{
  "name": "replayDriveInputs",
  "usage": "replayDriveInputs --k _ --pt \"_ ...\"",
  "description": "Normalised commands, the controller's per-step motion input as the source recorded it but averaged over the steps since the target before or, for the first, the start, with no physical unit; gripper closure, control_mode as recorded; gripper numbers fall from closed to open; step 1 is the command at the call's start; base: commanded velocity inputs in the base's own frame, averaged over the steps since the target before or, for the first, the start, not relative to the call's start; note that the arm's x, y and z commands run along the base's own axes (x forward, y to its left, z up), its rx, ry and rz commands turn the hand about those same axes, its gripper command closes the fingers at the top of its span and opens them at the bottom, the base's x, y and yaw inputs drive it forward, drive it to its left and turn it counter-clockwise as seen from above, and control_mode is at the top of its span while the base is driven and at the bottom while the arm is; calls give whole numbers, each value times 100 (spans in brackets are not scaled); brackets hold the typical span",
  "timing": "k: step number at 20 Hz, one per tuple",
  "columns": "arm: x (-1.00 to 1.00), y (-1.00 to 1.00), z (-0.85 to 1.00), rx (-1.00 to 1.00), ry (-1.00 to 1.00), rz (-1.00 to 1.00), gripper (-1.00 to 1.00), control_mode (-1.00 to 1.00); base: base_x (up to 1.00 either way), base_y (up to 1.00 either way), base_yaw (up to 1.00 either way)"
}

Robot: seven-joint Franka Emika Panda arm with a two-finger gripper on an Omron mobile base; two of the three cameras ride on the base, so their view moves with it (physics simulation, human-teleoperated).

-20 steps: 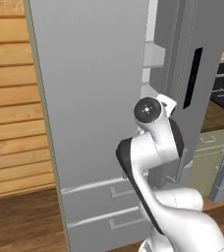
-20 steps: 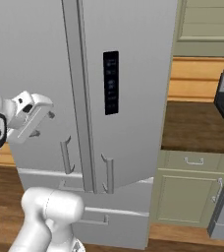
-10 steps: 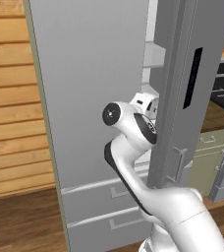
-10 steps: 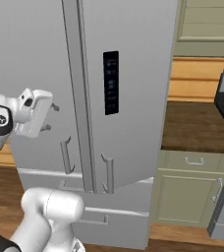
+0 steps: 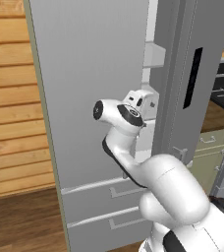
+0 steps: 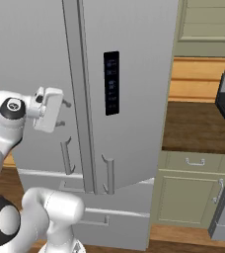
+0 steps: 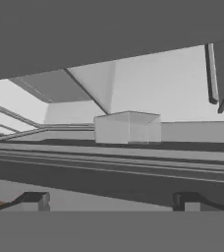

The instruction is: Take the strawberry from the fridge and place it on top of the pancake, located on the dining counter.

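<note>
Getting the gripper behind the fridge [image 5: 94, 88] door to push it wider is the step in hand: one door stands partly open, and the gripper [image 6: 60, 114] noses into the gap between that door and the cabinet body, at about 9 o'clock in the right base view. Its fingertips [image 7: 35, 201] sit well apart, nothing between them. Hand view looks along pale shelves [image 7: 109, 157] with a clear box [image 7: 127, 128] at the centre; the strawberry cannot be made out there, so its spot inside is not settled. Judged progress: door only partly open; swinging it wider, finding, grasping, carrying the fruit to the pancake on the table all remain. Against the earlier frames, the wrist has swung from outside the door edge toward the opening, and the hand now sits deeper in, nearer the shelves; jaw spread unchanged.
</note>
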Motion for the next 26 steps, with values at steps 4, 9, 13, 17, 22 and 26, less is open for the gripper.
replayDriveInputs --k 4,9,13,17,22,26 --pt "22 -44 0 -3 0 -17 -100 -100 0 0 0" --pt "-10 -60 0 0 -3 -14 -100 -100 0 0 0" --pt "-64 -73 0 0 -13 -13 -100 -100 0 0 0" --pt "-68 -83 1 0 -15 -11 -100 -100 0 0 0" --pt "-44 -98 7 0 -12 -11 -100 -100 0 0 0" --pt "-27 -100 8 3 -6 -7 -100 -100 0 0 0"
